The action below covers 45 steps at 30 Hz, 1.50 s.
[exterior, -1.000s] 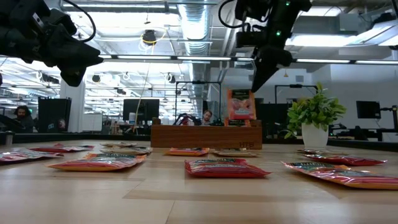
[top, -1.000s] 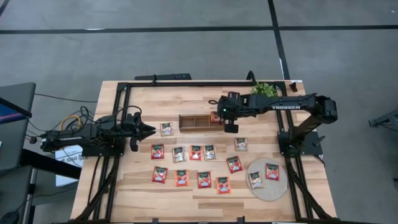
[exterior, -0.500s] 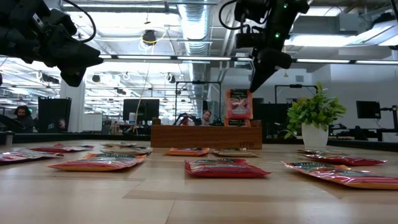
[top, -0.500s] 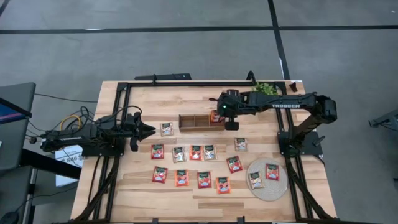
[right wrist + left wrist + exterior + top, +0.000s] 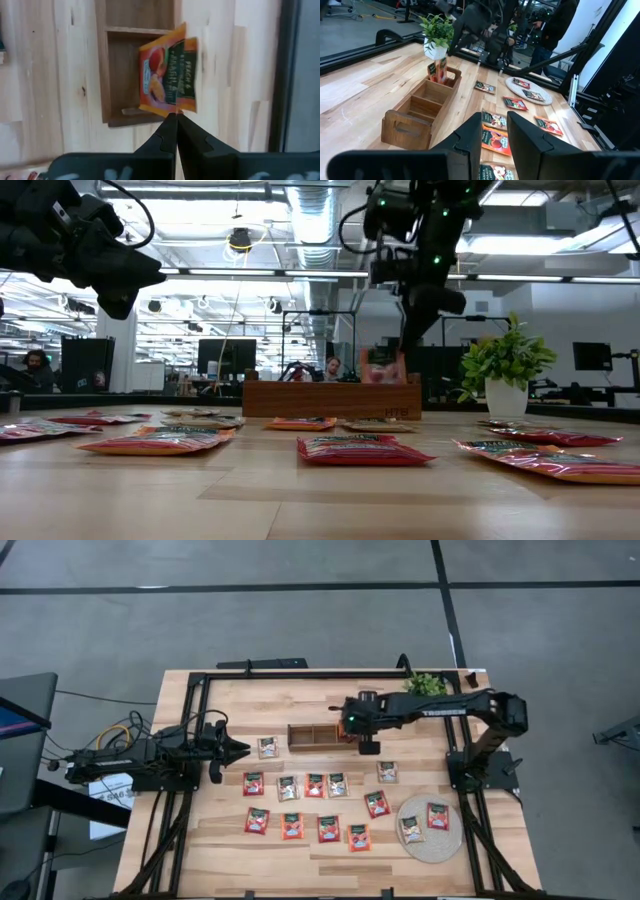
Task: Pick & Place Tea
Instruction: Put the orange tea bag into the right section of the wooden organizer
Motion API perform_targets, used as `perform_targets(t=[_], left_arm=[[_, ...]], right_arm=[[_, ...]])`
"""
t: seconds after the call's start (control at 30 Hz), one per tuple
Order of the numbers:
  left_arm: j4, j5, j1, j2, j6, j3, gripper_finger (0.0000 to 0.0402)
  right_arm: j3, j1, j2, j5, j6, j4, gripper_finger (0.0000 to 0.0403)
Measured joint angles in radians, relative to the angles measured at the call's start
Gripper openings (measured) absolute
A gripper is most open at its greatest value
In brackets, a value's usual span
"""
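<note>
Your right gripper (image 5: 176, 116) pinches one red tea sachet (image 5: 169, 77) by its edge, so the sachet hangs upright and can slide into the end compartment of the wooden box (image 5: 318, 735). The right arm reaches across the table, its wrist turned down over that box end. Your left gripper (image 5: 240, 749) waits at the left side, fingers a little apart, holding nothing. One other sachet already stands in that compartment; the rest lie flat on the table.

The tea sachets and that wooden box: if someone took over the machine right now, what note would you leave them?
Right gripper: shut on a red sachet, lowering it into the end compartment of the wooden box nearest the plant.
Left gripper: parked at the table's left side, holding nothing.
Done: this sachet almost placed.
Left: release it; loose sachets remain on the table, two on the round mat.
</note>
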Motion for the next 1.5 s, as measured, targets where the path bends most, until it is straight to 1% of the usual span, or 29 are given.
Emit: perform_targets(t=[0.17, 0.87, 0.97, 1.17, 1.23, 1.37, 1.5], left_arm=[[0.000, 0.000, 0.000, 0.000, -0.003, 0.000, 0.0083], [0.000, 0.000, 0.000, 0.000, -0.002, 0.000, 0.0083], [0.000, 0.000, 0.000, 0.000, -0.002, 0.000, 0.0083], [0.000, 0.000, 0.000, 0.000, -0.002, 0.000, 0.0083], [0.000, 0.000, 0.000, 0.000, -0.002, 0.000, 0.0083], [-0.001, 0.000, 0.000, 0.000, -0.002, 0.000, 0.0083], [-0.001, 0.000, 0.000, 0.000, 0.003, 0.000, 0.0083]], right_arm=[[0.001, -0.001, 0.028, 0.001, 0.000, 0.016, 0.0000], [0.001, -0.003, 0.027, 0.001, 0.005, 0.004, 0.0001], [0.001, -0.008, 0.027, 0.001, 0.023, 0.003, 0.0016], [0.001, -0.017, 0.027, 0.004, 0.030, -0.008, 0.0075], [0.001, -0.015, 0.027, 0.004, 0.030, -0.007, 0.0089], [0.049, -0.014, 0.027, 0.004, 0.074, -0.075, 0.0101], [0.139, 0.002, 0.026, 0.004, 0.117, -0.209, 0.0102]])
